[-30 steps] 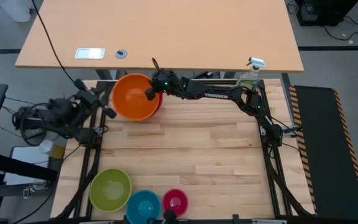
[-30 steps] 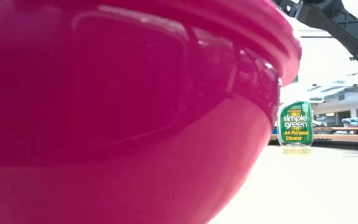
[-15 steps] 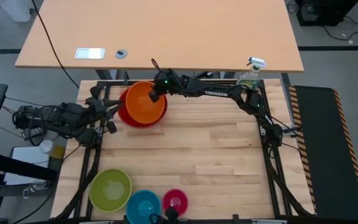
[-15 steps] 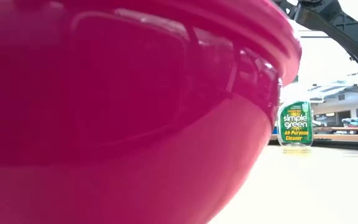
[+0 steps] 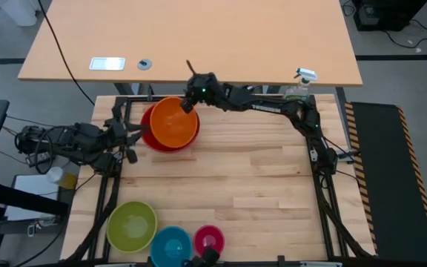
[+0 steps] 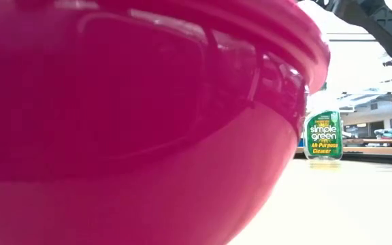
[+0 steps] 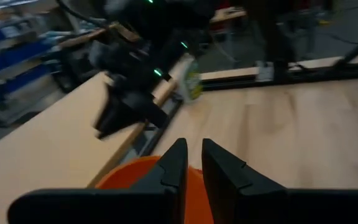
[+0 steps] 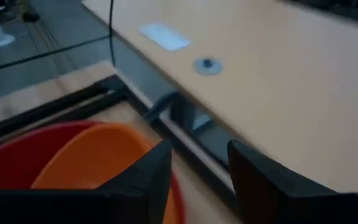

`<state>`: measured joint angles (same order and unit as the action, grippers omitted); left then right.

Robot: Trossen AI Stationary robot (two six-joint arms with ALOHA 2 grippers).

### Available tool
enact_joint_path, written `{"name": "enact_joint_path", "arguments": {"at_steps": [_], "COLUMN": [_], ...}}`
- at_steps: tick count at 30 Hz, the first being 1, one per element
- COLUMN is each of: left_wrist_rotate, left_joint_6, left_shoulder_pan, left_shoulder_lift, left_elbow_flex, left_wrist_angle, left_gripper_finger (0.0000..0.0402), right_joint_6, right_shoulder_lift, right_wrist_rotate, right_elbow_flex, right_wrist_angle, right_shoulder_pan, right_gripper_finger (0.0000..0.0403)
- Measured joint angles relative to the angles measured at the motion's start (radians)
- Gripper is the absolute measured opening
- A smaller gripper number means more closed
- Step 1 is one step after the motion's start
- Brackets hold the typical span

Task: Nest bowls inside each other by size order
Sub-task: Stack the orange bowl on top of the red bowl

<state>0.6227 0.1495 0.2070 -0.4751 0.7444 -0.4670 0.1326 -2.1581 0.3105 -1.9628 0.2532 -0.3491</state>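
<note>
The orange bowl (image 5: 175, 123) sits inside the red bowl (image 5: 146, 127) at the table's far left; the red rim shows on its left side. My right gripper (image 5: 187, 104) (image 8: 197, 180) hovers open just above the orange bowl's far rim (image 8: 86, 162), touching nothing. My left gripper (image 5: 132, 139) (image 7: 191, 168) is beside the red bowl's left side, its fingers almost together with nothing seen between them; I cannot tell whether it touches the bowl. The yellow-green bowl (image 5: 132, 225), blue bowl (image 5: 171, 245) and pink bowl (image 5: 209, 239) (image 6: 128, 122) stand apart along the near edge.
A green spray bottle (image 5: 299, 87) (image 6: 323, 135) stands at the table's far right corner. A tan desk (image 5: 199, 37) lies beyond the far edge. The middle of the wooden table (image 5: 228, 178) is bare. The pink bowl fills most of the low view.
My right gripper has let go of the orange bowl's far rim and drawn back up toward the far edge. The orange bowl, first tilted over the red bowl and hiding it, has settled into it a little to the right, so the red rim now shows on the left.
</note>
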Motion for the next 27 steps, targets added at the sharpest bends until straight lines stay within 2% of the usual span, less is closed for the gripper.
{"name": "enact_joint_path", "arguments": {"at_steps": [5,8,12,16,27], "left_wrist_rotate": [-0.038,-0.040,-0.041,-0.041,-0.041], "left_joint_6": [-0.010,-0.015,-0.029,-0.056,-0.070], "left_shoulder_pan": [0.000,-0.002,-0.002,-0.001,0.000], "left_shoulder_lift": [-0.002,-0.003,-0.009,-0.015,-0.050], "left_elbow_flex": [0.000,0.000,-0.001,0.000,-0.001], "left_wrist_angle": [-0.023,-0.038,-0.038,-0.050,-0.069], "left_gripper_finger": [0.0050,0.0050,0.0050,0.0050,0.0050], "right_joint_6": [0.004,0.029,0.016,0.014,0.014], "right_shoulder_lift": [0.043,0.044,0.012,-0.016,-0.015], "right_wrist_rotate": [-0.043,-0.019,0.068,0.060,0.031], "right_elbow_flex": [0.001,0.001,0.018,0.025,0.060], "right_wrist_angle": [0.191,0.267,0.228,0.169,0.181], "right_shoulder_pan": [0.014,0.021,0.027,0.028,0.044], "right_gripper_finger": [0.0165,0.0165,0.0165,0.0165,0.0165]}}
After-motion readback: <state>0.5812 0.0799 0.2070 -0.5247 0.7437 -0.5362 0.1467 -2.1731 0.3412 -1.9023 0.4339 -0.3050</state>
